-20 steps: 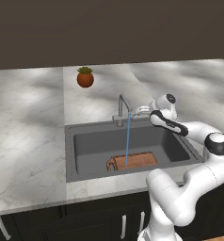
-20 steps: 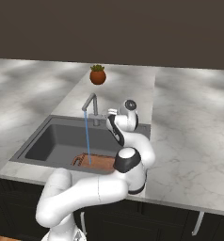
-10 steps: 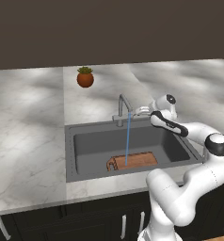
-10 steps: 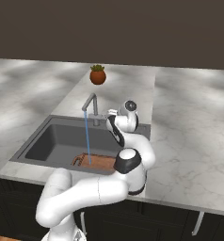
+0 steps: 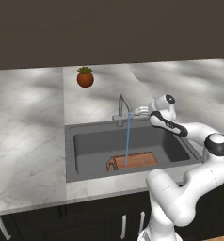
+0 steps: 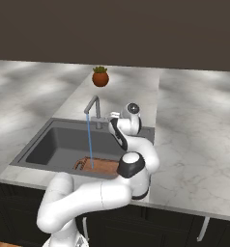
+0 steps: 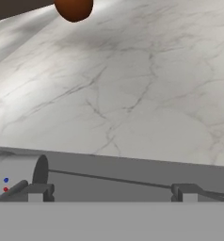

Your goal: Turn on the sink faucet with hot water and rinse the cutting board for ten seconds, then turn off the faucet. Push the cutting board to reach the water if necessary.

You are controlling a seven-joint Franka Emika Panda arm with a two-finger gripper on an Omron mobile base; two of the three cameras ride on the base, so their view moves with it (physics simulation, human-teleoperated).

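Observation:
Water [image 5: 128, 141] runs in a thin blue stream from the sink faucet [image 5: 123, 109] onto the reddish-brown cutting board [image 5: 133, 162], which lies flat at the front of the sink [image 5: 69, 150]. My gripper [image 5: 142, 111] hovers just right of the faucet's base, behind the basin, jaws open and empty. In the hand view the fingertips [image 7: 38, 192] stand wide apart, and the faucet's round base [image 7: 17, 173] with its blue and red dots sits at the left finger. From the right base view, the water [image 6: 90, 141] lands on the cutting board [image 6: 101, 167], with the gripper [image 6: 112, 117] beside the faucet [image 6: 93, 109].
A small potted plant [image 5: 85, 77] in a round brown pot stands on the white marble counter [image 5: 29, 122] behind the sink. My own arm reaches over the basin's right side. The sink's back rim [image 7: 132, 170] runs under the fingers in the hand view.

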